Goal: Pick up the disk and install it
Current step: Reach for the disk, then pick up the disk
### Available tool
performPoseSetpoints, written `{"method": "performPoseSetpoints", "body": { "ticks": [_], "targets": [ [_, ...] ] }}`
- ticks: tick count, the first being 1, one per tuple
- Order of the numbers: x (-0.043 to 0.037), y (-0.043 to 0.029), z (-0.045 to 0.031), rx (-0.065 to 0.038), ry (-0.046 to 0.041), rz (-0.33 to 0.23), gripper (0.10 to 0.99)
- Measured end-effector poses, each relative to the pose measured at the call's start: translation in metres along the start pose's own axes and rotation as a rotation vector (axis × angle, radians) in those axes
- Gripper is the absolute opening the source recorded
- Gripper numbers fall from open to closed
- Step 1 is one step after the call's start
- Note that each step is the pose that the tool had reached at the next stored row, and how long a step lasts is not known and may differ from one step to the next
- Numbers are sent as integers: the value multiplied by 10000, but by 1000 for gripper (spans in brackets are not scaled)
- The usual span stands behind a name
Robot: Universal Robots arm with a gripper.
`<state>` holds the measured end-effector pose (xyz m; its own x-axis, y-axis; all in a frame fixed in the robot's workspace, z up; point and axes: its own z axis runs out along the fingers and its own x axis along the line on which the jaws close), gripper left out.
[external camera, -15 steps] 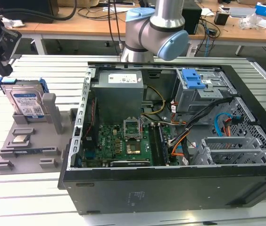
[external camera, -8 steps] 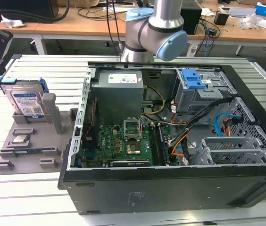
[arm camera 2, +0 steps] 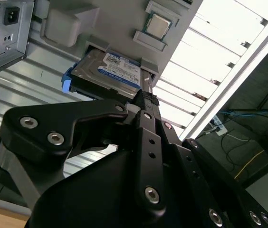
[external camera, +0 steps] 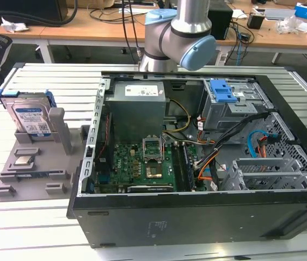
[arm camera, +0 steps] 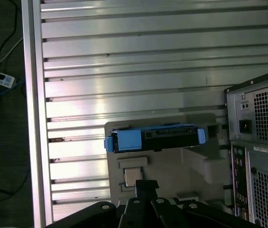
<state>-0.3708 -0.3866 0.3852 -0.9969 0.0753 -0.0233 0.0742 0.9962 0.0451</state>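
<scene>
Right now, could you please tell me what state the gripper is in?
Gripper: whether it is open or closed cannot be told. It does not grip the disk, which sits in the grey holder.

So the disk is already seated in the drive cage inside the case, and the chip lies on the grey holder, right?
No. The exterior view shows the disk standing upright in the grey holder outside the case, not in the drive cage. The chip does lie on that holder.
</scene>
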Motion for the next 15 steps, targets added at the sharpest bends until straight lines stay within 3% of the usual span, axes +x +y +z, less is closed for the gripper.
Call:
{"method": "performPoseSetpoints", "body": {
  "ticks": [10,15],
  "targets": [
    [3,1,1,-2,6,-109,106],
    [3,1,1,-40,76,-1710,106]
  ]
}}
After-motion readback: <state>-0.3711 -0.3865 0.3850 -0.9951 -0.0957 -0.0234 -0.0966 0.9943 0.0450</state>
